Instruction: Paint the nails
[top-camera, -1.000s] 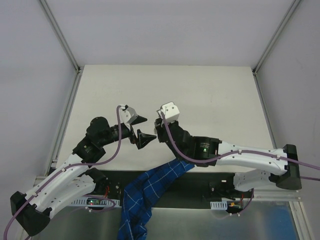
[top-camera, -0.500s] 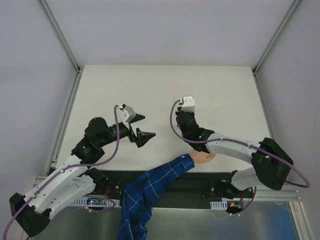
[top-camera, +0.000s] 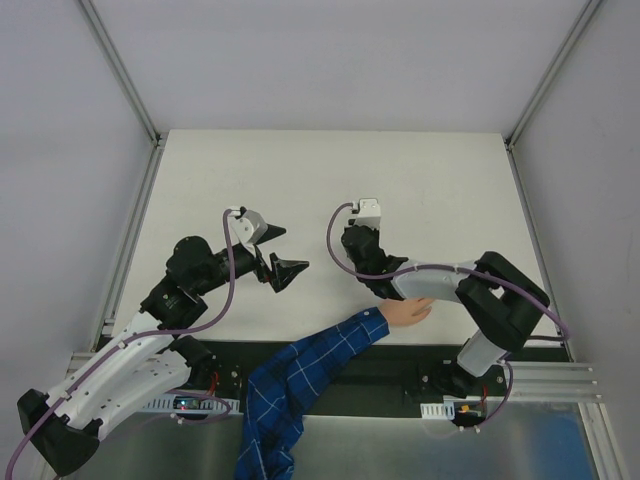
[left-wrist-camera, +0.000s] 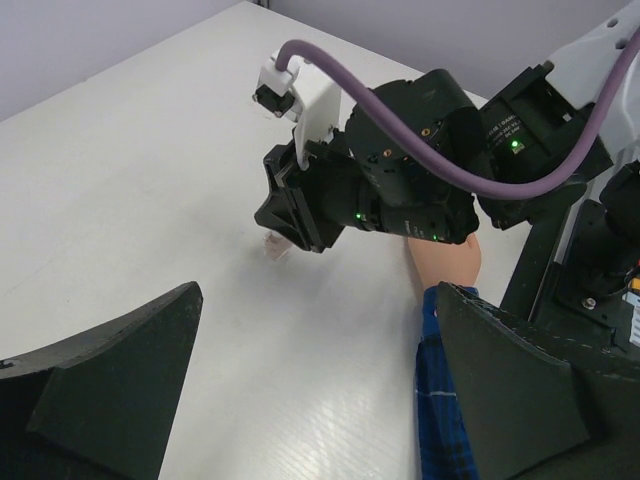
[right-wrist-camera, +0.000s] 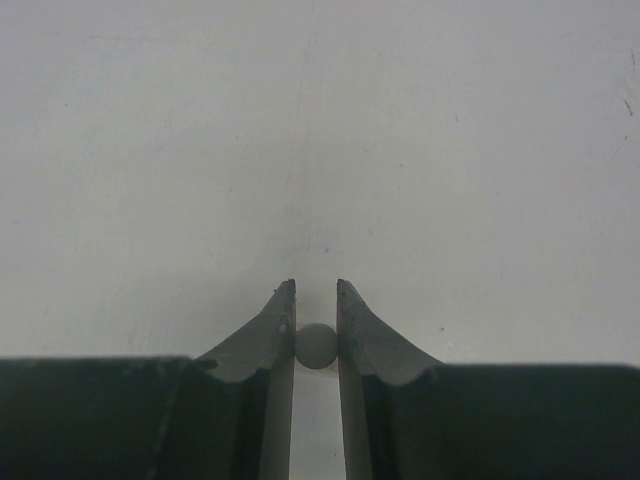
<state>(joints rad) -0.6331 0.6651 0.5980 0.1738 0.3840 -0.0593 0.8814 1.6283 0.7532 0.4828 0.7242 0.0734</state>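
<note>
Nails: I cannot make them out in any view. The pale flesh-coloured palm (top-camera: 408, 313) they belong to lies at the near edge of the white surface (top-camera: 330, 165), right of centre. It comes out of a blue plaid sleeve (top-camera: 300, 375) that trails off the surface toward the arm bases. The skin is one even tone with no contrast at the fingertips.

Hidden: in the top view the right arm's pale link crosses just over the fingertip end of the palm, so the fingers are partly covered. The left wrist view shows only the wrist end of the palm below the right arm's black wrist; the rest is blocked.

Right hand (right-wrist-camera: 316, 310): narrow, pointing down at the surface just beyond the palm. It is clamped on a small grey round thing (right-wrist-camera: 316, 345) between its fingers. I cannot tell what that is. The left wrist view shows a small pale smudge on the surface under these fingers, too blurred to identify.

Left hand (top-camera: 282, 250): spread wide and holding nothing, off to the left, well apart from the palm.

Versus one second ago: the right arm then lay over the cuff and hid the palm entirely. It has since swung right and the palm is now exposed. The left hand has hardly shifted.
</note>
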